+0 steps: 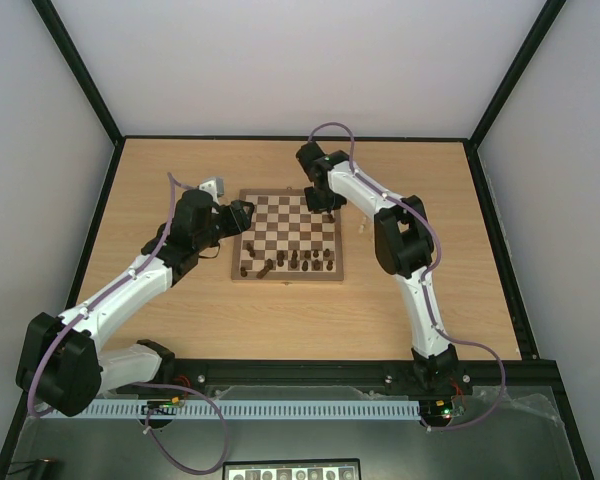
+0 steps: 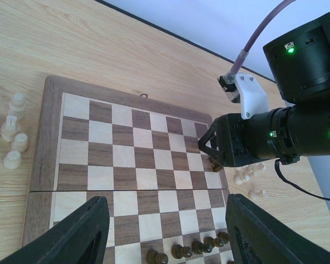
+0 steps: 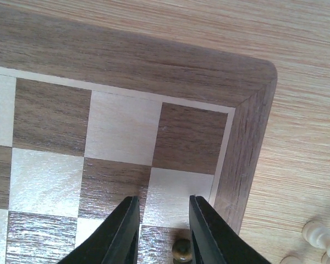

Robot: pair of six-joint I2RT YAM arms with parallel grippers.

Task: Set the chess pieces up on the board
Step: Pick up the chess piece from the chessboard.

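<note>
- The board (image 1: 280, 215) lies in the middle of the counter (image 1: 170, 170), and most of its squares are bare.
- We see the dark chess pieces (image 1: 292, 262) bunched in an uneven line along the near rows of the board.
- The pale chess pieces (image 2: 11, 137) are off the board. A handful stand on the counter just beside its left edge. A few more stand just beyond its right edge.
- The right end effector (image 3: 163, 201) points down over the far right part of the board, above the rightmost column.
- Its fingers stand a little apart and are not clamped on anything.
- One dark piece (image 3: 181, 250) stands on the board between them, on the third square from the far right corner.
- The gap is wider than that piece, which sits close to the right-hand finger. We cannot tell whether the two touch.
- The left end effector (image 2: 166, 197) hovers at the left edge of the board. Its jaws are spread wide, with nothing between them but the squares below.
</note>
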